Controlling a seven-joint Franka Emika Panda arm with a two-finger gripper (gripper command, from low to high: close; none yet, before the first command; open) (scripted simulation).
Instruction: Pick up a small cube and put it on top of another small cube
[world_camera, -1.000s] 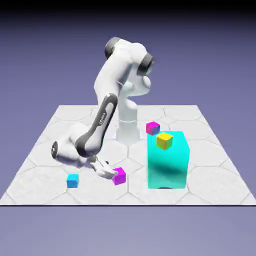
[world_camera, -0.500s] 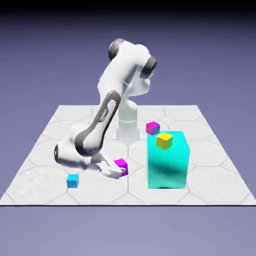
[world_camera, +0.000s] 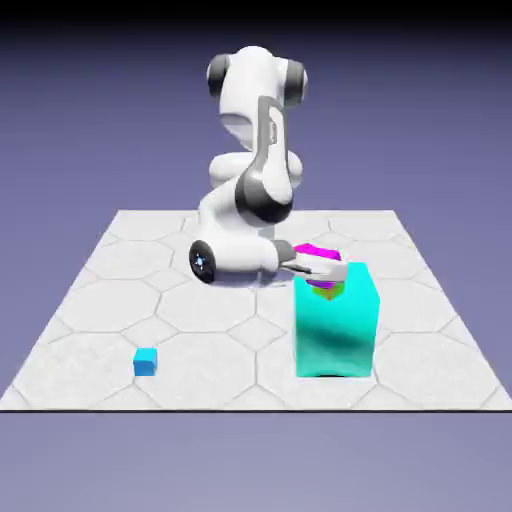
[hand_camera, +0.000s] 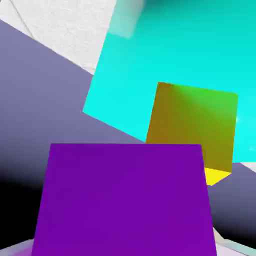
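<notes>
Magenta cube (hand_camera: 125, 200) in the grip, and it's up off the tabletop (world_camera: 210, 350), over by the cyan block (world_camera: 335, 335)! The gripper (world_camera: 325, 268) is closed on it, its jaws as near together as the cube between them allows. From the hand view, what a sight: one broad face of that cube, deep purple in this light, fills the lower middle of the picture, with just slivers of the pale fingertips (hand_camera: 237, 247) peeking out at the bottom corners.

And there's the yellow cube (hand_camera: 192, 125), just beyond it and to the right in the hand view, its faces running from olive-brown to green, with a bright yellow strip along the bottom. The held cube covers one corner of it. Touching or apart? These angles can't settle that.

Over to the exterior view: bright magenta shows just above the pale fingers, yellow-green just below them, all of it at the upper part of the cyan block. The fingers hide much of both colours, so how the cubes line up is hard to call. The arm (world_camera: 265, 170) comes down from the top middle, and the hand lies almost flat, reaching toward the exterior view's right. Far off on the exterior view's left, near the front edge, the small blue cube (world_camera: 145, 362) sits alone on the tabletop, well apart from the action.
</notes>
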